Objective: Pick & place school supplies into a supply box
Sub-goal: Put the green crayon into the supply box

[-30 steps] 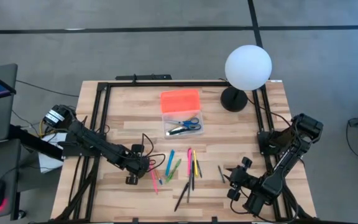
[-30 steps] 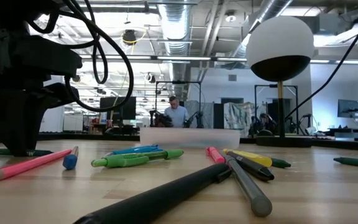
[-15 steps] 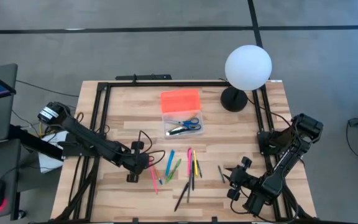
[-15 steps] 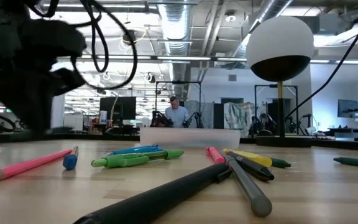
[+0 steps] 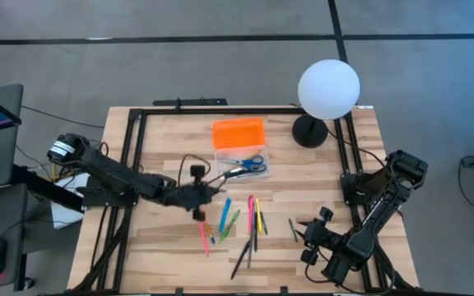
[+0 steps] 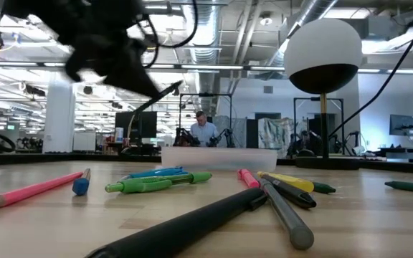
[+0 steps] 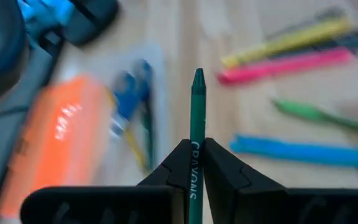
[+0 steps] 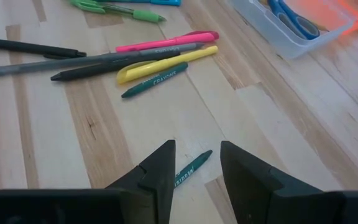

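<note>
while clamped – left gripper [image 7: 192, 163], green crayon [image 7: 197, 106]

Crayons [image 7: 197, 118]: three are showing, all green.
Scissors [image 5: 245, 163]: one pair is lying here.
Box [image 5: 239, 131]: one is sitting.
Lamp [image 5: 328, 89]: one is standing.
Pink pencil [image 6: 31, 190]: one is lying.

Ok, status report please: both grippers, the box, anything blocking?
Left gripper shut on green crayon, near supply box. Right gripper open, waiting. Nothing blocking.
</note>
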Robot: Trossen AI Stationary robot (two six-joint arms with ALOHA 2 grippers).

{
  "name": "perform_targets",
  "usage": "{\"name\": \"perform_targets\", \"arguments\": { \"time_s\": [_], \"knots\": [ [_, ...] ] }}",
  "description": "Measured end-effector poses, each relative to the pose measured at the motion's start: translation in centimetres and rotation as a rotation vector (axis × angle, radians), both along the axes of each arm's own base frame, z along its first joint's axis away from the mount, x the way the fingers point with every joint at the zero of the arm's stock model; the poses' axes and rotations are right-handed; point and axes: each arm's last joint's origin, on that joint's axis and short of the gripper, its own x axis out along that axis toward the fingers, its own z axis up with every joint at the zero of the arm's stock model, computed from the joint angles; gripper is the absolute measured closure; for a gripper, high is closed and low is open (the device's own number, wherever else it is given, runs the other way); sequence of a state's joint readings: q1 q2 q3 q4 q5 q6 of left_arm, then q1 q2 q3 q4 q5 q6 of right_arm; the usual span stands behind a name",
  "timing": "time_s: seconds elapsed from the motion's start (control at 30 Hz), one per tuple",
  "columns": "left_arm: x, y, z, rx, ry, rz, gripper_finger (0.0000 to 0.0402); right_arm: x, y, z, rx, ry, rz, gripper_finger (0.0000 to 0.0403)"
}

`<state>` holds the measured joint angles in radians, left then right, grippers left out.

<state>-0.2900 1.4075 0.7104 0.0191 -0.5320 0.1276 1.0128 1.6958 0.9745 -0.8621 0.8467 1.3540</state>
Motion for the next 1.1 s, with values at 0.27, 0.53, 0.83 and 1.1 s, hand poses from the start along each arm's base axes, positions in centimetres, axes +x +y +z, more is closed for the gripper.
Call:
{"name": "perform_targets", "arguments": {
  "time_s": [0.27,0.53,0.83,1.1],
  "knots": [
    [1.8,4.6,1.4,0.043,-0.128,0.007,0.0381,0.0,0.0,0.0,-0.001,0.0,0.001,0.028],
    [2.3,8.5,2.1,-0.022,-0.211,0.005,0.0381,0.0,0.0,0.0,-0.001,0.001,0.001,0.028],
    [3.9,9.9,-0.1,-0.059,-0.213,0.0,0.0381,0.0,0.0,0.0,-0.006,0.004,0.003,0.028],
    [5.0,11.0,-3.0,0.037,-0.179,0.152,0.0381,0.0,0.1,0.0,0.005,0.004,0.003,0.028]
  ]
}}
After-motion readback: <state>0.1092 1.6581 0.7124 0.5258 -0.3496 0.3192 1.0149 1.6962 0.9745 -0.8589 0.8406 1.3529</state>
